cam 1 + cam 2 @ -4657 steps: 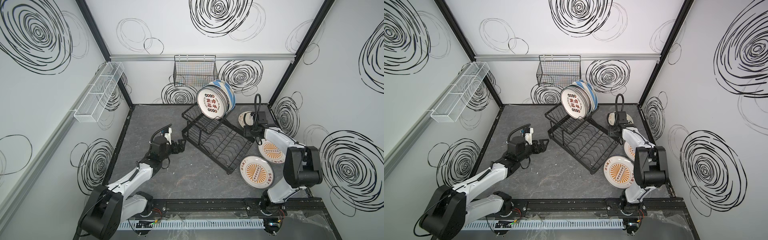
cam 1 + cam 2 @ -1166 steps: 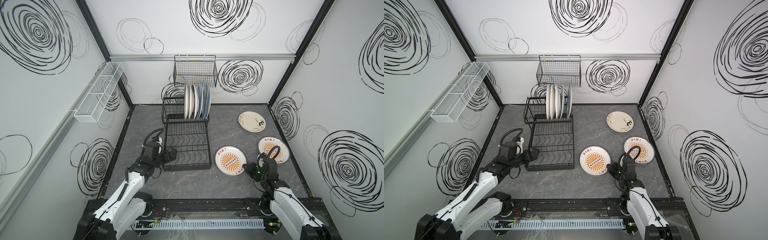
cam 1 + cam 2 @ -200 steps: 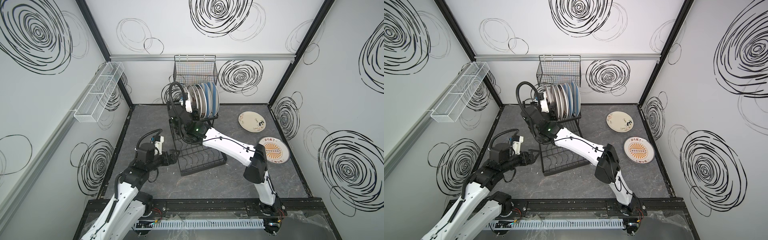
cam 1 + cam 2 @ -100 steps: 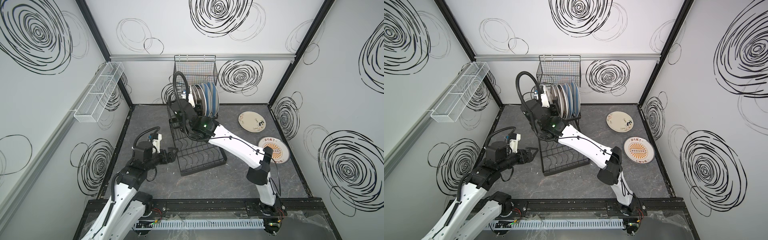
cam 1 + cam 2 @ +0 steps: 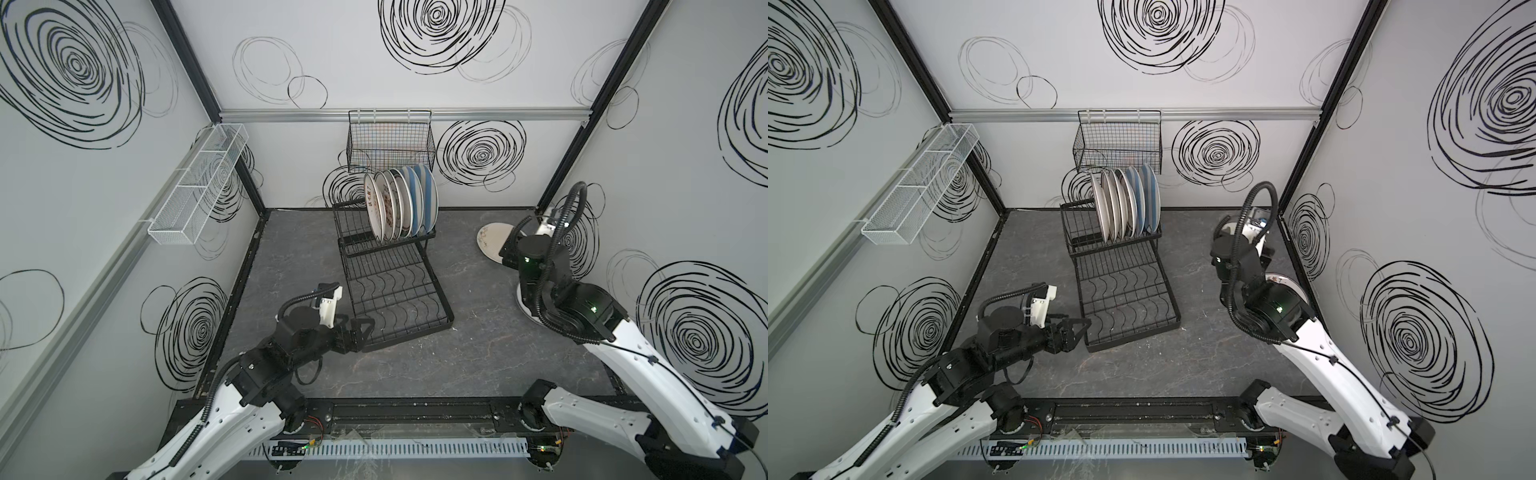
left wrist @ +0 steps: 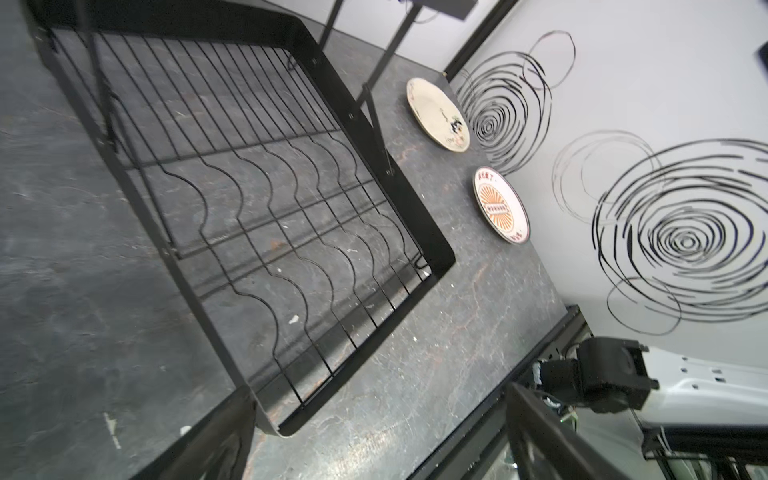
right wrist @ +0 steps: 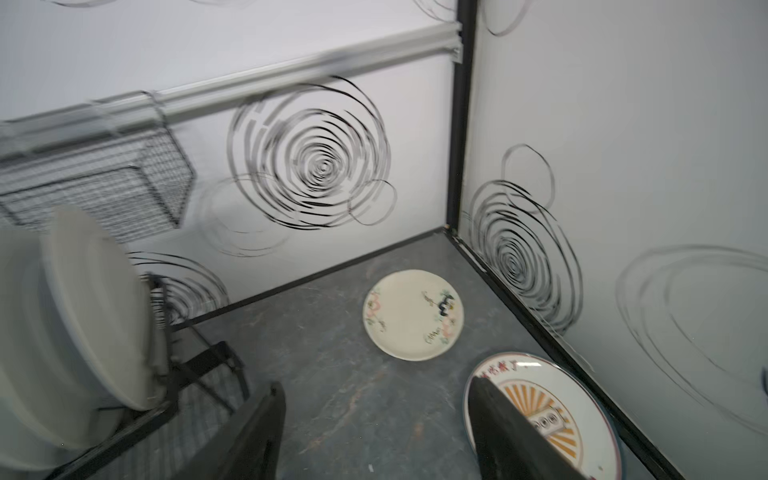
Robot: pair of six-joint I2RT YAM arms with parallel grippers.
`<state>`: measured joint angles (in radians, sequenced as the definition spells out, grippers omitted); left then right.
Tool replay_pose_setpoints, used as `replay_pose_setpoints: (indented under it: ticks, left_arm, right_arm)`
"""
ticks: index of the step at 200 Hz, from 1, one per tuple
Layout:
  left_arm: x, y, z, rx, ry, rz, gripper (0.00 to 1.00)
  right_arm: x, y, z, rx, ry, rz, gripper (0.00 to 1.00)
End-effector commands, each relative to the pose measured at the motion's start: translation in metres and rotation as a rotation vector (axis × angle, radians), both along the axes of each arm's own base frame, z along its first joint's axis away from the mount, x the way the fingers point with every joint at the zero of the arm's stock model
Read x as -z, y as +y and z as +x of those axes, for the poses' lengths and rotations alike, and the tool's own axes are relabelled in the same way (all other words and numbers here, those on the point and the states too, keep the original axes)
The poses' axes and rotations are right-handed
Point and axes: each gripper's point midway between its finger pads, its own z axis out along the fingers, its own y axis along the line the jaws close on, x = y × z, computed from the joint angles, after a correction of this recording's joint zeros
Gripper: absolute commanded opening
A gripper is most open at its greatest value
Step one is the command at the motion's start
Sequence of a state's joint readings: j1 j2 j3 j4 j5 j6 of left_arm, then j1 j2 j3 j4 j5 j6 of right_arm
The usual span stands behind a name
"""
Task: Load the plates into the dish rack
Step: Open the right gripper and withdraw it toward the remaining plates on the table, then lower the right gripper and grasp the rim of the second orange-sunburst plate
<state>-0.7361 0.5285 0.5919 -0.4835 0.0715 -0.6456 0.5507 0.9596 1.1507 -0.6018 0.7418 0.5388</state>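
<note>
Seemingly the next fetch is in hand: the right gripper (image 7: 378, 388), jaws wide and empty, hovers far right over the floral plate (image 7: 413, 313) and orange sunburst plate (image 7: 557, 399), both lying flat, well apart from the dish rack (image 5: 409, 337) where the other plates (image 5: 401, 208) stand upright. Next, a jaw must slip under a rim. The left gripper (image 6: 380, 390), also open, straddles the rack's near-left corner, plain in its wrist view; top views hide most of the orange plate.
</note>
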Motion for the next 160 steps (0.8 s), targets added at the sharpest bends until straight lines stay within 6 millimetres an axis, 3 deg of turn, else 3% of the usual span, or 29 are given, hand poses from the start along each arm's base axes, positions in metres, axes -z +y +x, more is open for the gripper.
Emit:
replay_pose_setpoints:
  ticks: [1,30,72,125,160]
  left_arm:
    - [0.007,-0.01,0.009,-0.058,-0.016,-0.006,0.96]
    - [0.009,-0.037,0.007,0.0,-0.036,0.013,0.96]
    - [0.002,-0.055,0.01,0.05,-0.071,-0.018,0.96]
    - [0.008,-0.055,0.011,0.05,-0.077,-0.011,0.96]
    - [0.008,-0.049,0.014,0.027,-0.083,0.007,0.96]
  right_arm:
    - [0.1,-0.014,0.006,-0.025,0.241,0.084,0.79]
    - [0.181,-0.052,0.007,0.023,0.373,0.16,0.82]
    - [0.255,-0.076,0.004,0.047,0.498,0.274,0.84]
    - [0.296,-0.078,0.014,0.049,0.679,0.287,0.87]
    - [0.3,-0.077,0.023,0.037,0.677,0.292,0.87]
